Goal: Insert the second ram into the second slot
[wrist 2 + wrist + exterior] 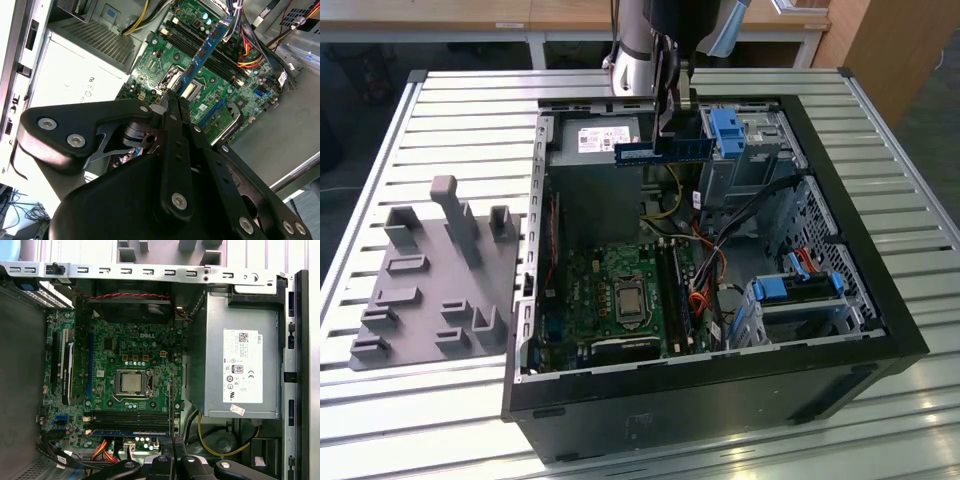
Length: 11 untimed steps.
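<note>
— Closest to us in the exterior view is the black wall of the computer case (pixel 720 400), which lies open side up on a slatted metal table (pixel 470 110). What do we see around it?

— We see a grey fixture plate (pixel 420 290) with upright blocks on the table, just beside the case at the exterior view's left. Beyond the table stand pale wooden desks (pixel 470 15). A wooden cabinet (pixel 900 40) is at the exterior view's right, and the floor is dark.

— And the tool?

— We find the gripper (pixel 666 125) above the far end of the case. Its fingers pinch the second ram (pixel 692 149), which hangs level beside the power supply (pixel 590 145), well above the motherboard (pixel 610 275).

— What do we get in the second wrist view?

— We look past the gripper's (pixel 167 96) black linkage. The fingers are pressed together on the middle of the second ram (pixel 207 49). One end of the stick reaches out over the green motherboard (pixel 165 50) without touching it.

— And in the first wrist view?

— We see the gripper (pixel 173 460) at the picture's edge and the second ram (pixel 170 410) edge-on, a thin dark line running across the memory slots (pixel 130 419). A blue strip lies along one slot, and we cannot tell which slot is the second. The power supply (pixel 240 365) sits beside the board.
</note>
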Motion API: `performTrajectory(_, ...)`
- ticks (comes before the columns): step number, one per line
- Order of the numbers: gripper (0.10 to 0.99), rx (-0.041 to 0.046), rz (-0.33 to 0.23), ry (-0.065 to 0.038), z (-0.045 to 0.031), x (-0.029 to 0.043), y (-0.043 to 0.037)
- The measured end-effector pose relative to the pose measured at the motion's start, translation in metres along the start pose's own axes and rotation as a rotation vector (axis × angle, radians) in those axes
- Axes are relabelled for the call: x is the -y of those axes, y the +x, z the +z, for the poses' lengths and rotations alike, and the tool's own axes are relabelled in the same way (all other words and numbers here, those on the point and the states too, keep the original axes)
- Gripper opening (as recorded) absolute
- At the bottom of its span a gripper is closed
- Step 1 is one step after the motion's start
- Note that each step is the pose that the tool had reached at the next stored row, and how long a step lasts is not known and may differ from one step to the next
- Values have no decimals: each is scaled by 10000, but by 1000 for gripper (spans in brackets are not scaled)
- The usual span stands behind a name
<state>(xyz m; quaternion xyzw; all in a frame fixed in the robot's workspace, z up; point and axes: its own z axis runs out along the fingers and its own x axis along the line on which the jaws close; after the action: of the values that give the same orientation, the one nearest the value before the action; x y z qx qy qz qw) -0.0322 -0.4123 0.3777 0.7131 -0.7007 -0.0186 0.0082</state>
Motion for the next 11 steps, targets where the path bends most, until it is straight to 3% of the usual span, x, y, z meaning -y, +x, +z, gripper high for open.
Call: performTrajectory(11, 129, 3, 74, 1, 0, 0, 0)
